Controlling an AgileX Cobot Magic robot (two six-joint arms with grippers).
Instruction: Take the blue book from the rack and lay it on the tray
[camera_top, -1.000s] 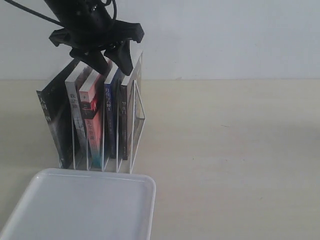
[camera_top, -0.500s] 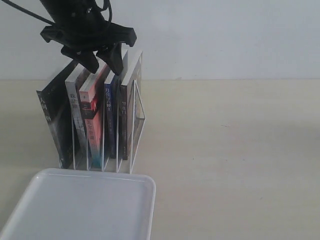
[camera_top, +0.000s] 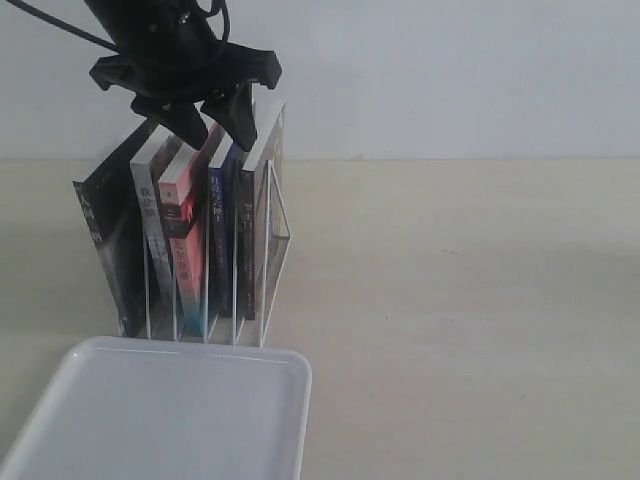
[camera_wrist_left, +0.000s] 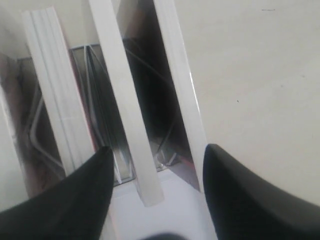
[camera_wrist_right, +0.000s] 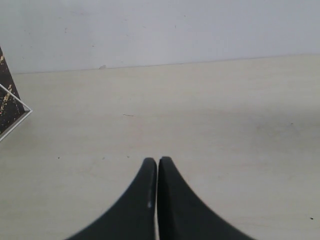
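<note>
The blue book (camera_top: 220, 225) stands upright in the white wire rack (camera_top: 277, 235), between a red-spined book (camera_top: 187, 240) and a black book (camera_top: 248, 230). My left gripper (camera_top: 215, 125) hangs open just above the books' tops, its fingers astride the blue book. In the left wrist view the blue book's white page edge (camera_wrist_left: 127, 110) runs between the open fingers of the left gripper (camera_wrist_left: 157, 150), not touched. The white tray (camera_top: 180, 410) lies in front of the rack. My right gripper (camera_wrist_right: 158, 160) is shut and holds nothing, over bare table.
Two more books (camera_top: 105, 240) lean at the rack's left end. The black book's page edge (camera_wrist_left: 180, 90) passes close by one left finger. A corner of the rack (camera_wrist_right: 10, 107) shows at the edge of the right wrist view. A white wall stands behind the table.
The left gripper rose and shifted left half a second ago, then came back down and right a little over the blue book. It stays open. The books have not moved.
</note>
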